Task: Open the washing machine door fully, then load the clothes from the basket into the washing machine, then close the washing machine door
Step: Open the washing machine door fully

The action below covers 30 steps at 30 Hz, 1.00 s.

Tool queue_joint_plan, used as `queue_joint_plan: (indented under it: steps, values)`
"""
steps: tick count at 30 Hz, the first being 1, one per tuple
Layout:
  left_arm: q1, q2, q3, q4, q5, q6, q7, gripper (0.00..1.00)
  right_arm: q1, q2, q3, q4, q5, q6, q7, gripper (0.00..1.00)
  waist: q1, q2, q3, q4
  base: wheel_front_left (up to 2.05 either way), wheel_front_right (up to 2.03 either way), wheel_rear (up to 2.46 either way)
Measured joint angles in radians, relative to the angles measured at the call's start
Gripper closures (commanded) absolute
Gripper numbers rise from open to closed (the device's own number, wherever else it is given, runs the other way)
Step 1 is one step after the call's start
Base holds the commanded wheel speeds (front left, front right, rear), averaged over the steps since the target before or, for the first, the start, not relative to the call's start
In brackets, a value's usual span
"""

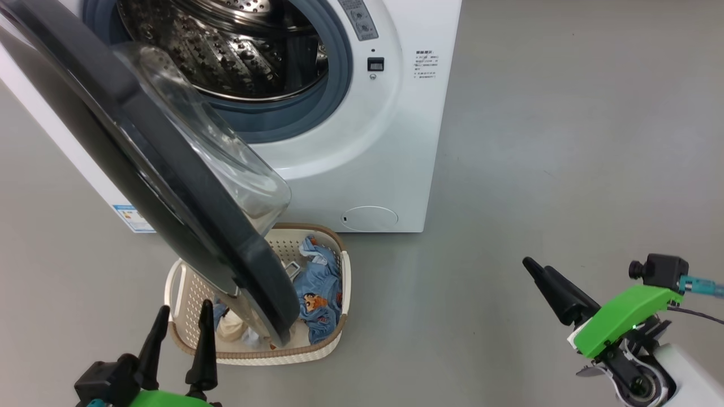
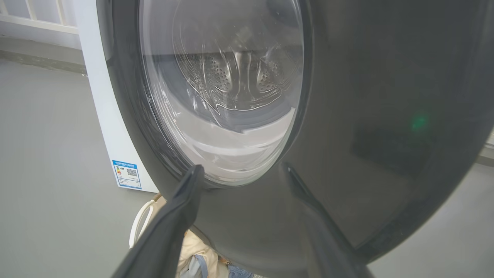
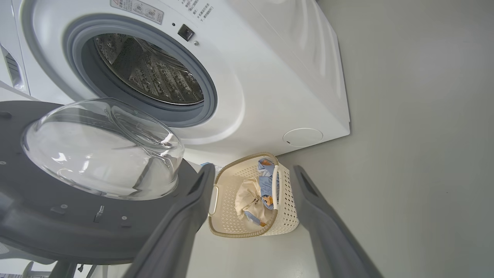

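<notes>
Head view: the door [image 1: 136,169] is seen swung out over the basket [image 1: 283,355], left gripper [image 1: 185,308] and right gripper [image 1: 537,267] spread wide, empty; left wrist view: its stiff, slick, likely heavy face is best pushed near the rim; right wrist view: soft, light clothes [image 3: 251,197], lying in the basket, are best pinched at a fold.
</notes>
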Motion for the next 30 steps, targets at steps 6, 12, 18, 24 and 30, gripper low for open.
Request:
queue_joint_plan:
  steps: [6,12,18,24,30]
  values:
    - [0.000,-0.001,0.006,0.000,0.002,0.000,0.000,0.00,0.000,-0.025,0.084,0.060,-0.054,0.000,-0.182,0.00,0.0000,0.0000,-0.006,0.001,0.00,0.00,0.00]
    - [0.001,-0.001,0.011,0.001,0.007,0.000,0.000,0.00,-0.004,-0.042,0.117,0.124,-0.121,0.000,-0.283,0.00,0.0000,0.0000,-0.008,0.001,0.00,0.00,0.00]
    - [0.001,-0.002,0.017,0.000,0.007,0.000,0.000,0.00,-0.001,-0.025,-0.081,0.114,-0.316,0.000,-0.287,0.00,0.0000,0.0000,-0.007,-0.003,0.00,0.00,0.00]
    - [0.002,-0.002,0.018,0.000,0.007,0.000,0.000,0.00,0.075,0.052,-0.263,0.044,-0.520,0.000,-0.288,0.00,0.0000,0.0000,-0.013,-0.002,0.00,0.00,0.00]
    - [0.005,-0.002,0.017,0.000,0.008,0.000,0.000,0.00,0.143,0.100,-0.335,0.025,-0.606,0.000,-0.288,0.00,0.0000,0.0000,-0.018,0.003,0.00,0.00,0.00]
